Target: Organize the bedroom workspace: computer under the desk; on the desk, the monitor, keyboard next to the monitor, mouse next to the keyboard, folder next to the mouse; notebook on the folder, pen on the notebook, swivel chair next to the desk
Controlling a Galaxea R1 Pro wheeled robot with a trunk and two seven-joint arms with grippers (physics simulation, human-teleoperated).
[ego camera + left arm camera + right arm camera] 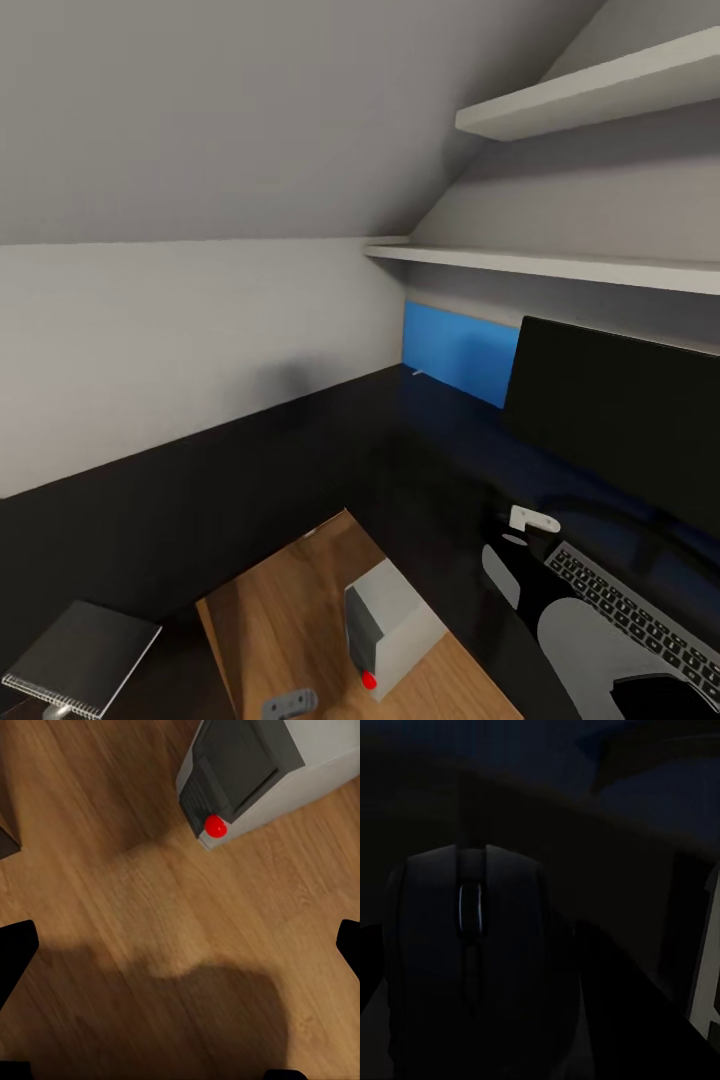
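Black desk top (300, 460) spreads across the middle of your head view, running from the lower left up to the right under two white shelves (560, 265). At the right edge the monitor (620, 420) stands on it, with a blue panel (460, 350) on the wall behind, and the keyboard (640, 615) lies at the lower right just in front of the screen. A small white piece (533, 520) sits near the keyboard's far end, and part of your right arm (590, 640) shows grey at the lower right. At the lower left corner the notebook (80, 655) rests on the desk, grey with a spiral edge. Between the desk's wings you see wood floor (290, 610), and on it the computer (392, 625) with its red light toward the bottom of the frame. Your left wrist view looks down on that same floor, the computer (247, 772) at the upper right and its red light just below; the left gripper (180, 945) has its dark fingertips (15, 952) at the far left and right edges, spread wide with nothing between them. Your right wrist view is very dark: the mouse (472, 967) sits large at the lower left, scroll wheel faintly lit, close before the right gripper (487, 1020), but you cannot tell whether its fingers are closed on the mouse or apart.
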